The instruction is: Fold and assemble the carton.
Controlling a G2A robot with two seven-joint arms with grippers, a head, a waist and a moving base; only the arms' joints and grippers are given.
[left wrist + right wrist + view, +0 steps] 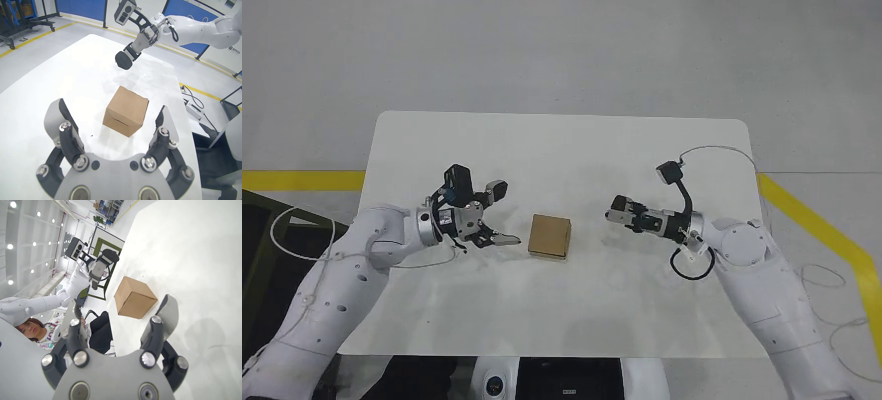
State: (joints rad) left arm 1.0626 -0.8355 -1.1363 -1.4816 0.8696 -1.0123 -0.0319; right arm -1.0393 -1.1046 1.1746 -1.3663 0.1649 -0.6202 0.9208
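1. Left gripper (112, 107) spread wide, fingers well apart, nothing held and nothing touched; carton (125, 111) just ahead of the opening, not between the fingers.
2. Right gripper (121, 301) likewise opened wide and empty, aimed at the opposite side of the carton from farther off, raised clear of the tabletop (642, 150).
3. Carton resting near the middle of the tabletop, between the two grippers, apart from both, nearer to the left one.
4. Brown cardboard, cube-like, apparently fully closed, with a short slit seam on the face toward the left gripper; underside hidden.
5. Bare white surface on every side of the carton; all tabletop edges well away from it, with open room both beyond it and nearer the robot.
6. Left arm bent at the elbow, coming in from the near left corner, wrist angled toward the carton, fingers side by side at about the same height.
7. Right arm coming in from the near right side, forearm roughly level, gripper rolled on edge, fingers stacked one over the other as seen from above.
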